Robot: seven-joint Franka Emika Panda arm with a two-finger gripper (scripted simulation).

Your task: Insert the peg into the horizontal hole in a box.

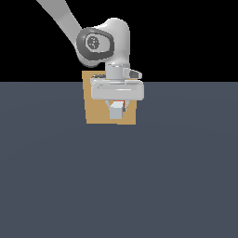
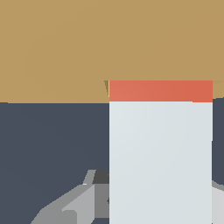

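Peg [image 2: 160, 148] held in hand [image 1: 117, 106], against box [image 2: 65, 48].

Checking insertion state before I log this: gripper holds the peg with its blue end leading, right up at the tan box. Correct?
Not quite. The leading end of the peg is red-orange, not blue; the wrist view shows that band right at the tan box. The rest holds: the gripper holds the pale bar, at the box face.
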